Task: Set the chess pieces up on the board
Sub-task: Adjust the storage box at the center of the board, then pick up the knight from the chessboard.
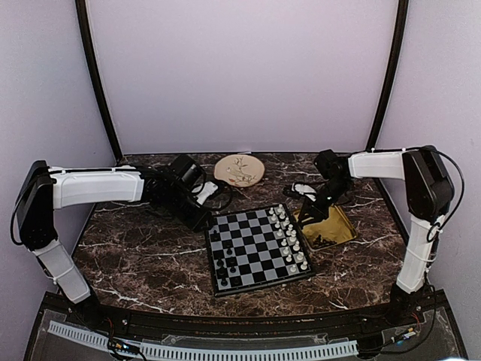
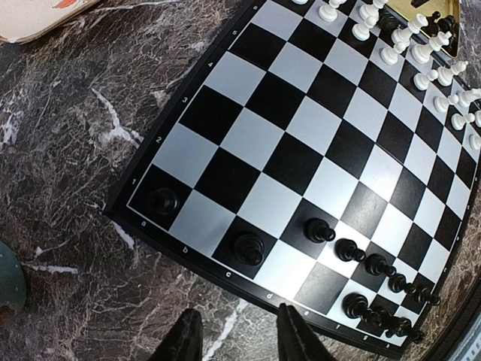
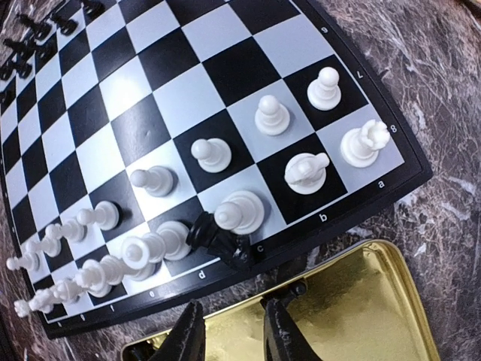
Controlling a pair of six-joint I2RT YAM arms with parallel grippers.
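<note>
Right hand (image 3: pixel 235 314) hovers low over the rim of the yellow tray (image 3: pixel 361 301), fingers parted and grasping nothing (the gold lining shows plainly through the gap). Directly ahead of it, just over the near rim of the board (image 3: pixel 225 75), a black piece (image 3: pixel 220 241) lies toppled on its side, hard against the foot of a white piece (image 3: pixel 240 212) and seemingly touching it. Its long axis runs slantwise in the wrist view, from upper left down to lower right, so it sits oblique to the line on which the fingers close. Which end is the base I cannot tell. By my judgement the wrist needs a small turn to take it across its narrow body without knocking its white neighbour. Beyond stand the two white ranks (image 3: pixel 150 180), then bare squares, and at the far side the other black pieces (image 3: pixel 41 34), upright. Left hand (image 2: pixel 239 335) waits there over the bench (image 2: pixel 75 150), likewise parted and empty, well apart from the fallen piece; the right hand is nearer.
</note>
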